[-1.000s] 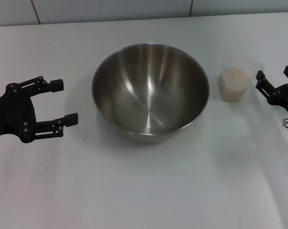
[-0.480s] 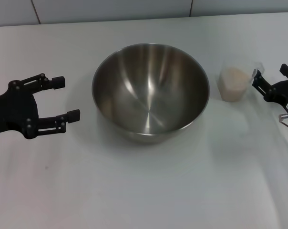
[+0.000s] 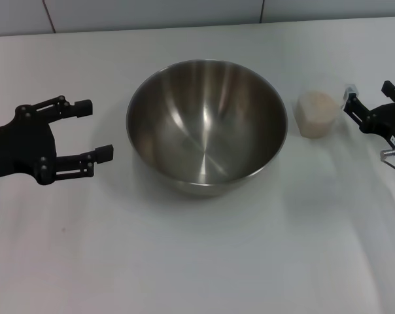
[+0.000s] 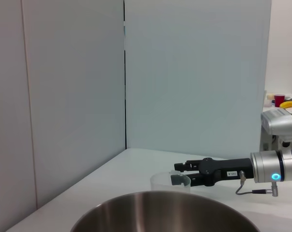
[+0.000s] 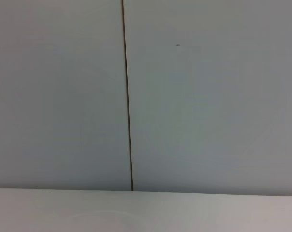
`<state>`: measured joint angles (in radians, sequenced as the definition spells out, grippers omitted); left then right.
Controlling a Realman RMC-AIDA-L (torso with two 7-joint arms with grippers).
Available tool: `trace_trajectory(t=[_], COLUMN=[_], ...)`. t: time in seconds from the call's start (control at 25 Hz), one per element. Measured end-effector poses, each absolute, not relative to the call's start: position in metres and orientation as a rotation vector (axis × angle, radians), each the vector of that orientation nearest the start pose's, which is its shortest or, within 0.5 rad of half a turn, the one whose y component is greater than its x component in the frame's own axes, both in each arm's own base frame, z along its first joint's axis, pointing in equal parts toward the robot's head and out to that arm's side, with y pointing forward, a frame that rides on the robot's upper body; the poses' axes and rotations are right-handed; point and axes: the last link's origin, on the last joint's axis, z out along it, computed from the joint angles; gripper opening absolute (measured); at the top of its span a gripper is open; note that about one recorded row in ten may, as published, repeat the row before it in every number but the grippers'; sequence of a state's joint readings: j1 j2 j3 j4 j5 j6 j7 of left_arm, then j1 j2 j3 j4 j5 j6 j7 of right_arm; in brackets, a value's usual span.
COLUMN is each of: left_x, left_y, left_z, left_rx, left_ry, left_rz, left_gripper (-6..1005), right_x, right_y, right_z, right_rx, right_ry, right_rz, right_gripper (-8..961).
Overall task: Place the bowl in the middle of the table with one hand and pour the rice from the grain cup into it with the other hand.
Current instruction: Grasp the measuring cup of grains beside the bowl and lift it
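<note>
While the left gripper (image 3: 98, 129) hovers over the left part of the table (image 3: 197, 261), its two fingers stand wide apart, pointing right toward the bowl (image 3: 207, 124), holding nothing and clear of the bowl's left wall. That bowl sits upright about in the middle of the tabletop, its shiny inside bare of grain, so the placing step looks done and the left arm seems only to be standing by. Just to the right of the bowl, apart from its rim, stands the grain cup (image 3: 318, 111), with the rice (image 3: 317, 112) heaped pale inside it. At the far right edge, the right gripper (image 3: 365, 103) reaches in toward the cup. Its fingers appear spread, one close to the cup's right wall; the left wrist view shows that gripper (image 4: 181, 173) level with the cup (image 4: 169, 182) and right at its rim, though whether a finger touches it cannot be told.

By my judgement the step in hand is the approach to grasp the cup. The next move calls for easing the fingers around the clear walls, closing gently so the thin plastic does not buckle, then lifting, carrying it left over the rim and tipping slowly.
</note>
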<state>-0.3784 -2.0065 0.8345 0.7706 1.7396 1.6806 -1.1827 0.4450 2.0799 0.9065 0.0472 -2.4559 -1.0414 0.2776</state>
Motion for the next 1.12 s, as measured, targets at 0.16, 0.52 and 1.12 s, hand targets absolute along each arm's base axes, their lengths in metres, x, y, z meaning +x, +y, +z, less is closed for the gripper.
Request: trace_trajectory(t=[0.16, 0.52, 1.12], left_x=[-0.2699, -0.2695, -0.2694], left_y=[0.3053, 0.3069, 0.307], left_z=[0.0436, 0.0428, 0.042], left_rx=[-2.683, -2.678, -2.676], left_ry=[-0.242, -0.242, -0.243], left_rz=[-0.782, -0.778, -0.778], left_gripper=[860, 861, 860], right_x=[0.3603, 0.3596, 0.3574], right_y=[0.3214, 0.322, 0.3217], right_z=[-0.0244, -0.0244, -0.0259], right_rx=[-1.702, -1.707, -1.724], right_ry=[0.684, 0.666, 0.632], right_rz=[0.55, 0.539, 0.526], right_gripper=[782, 770, 735])
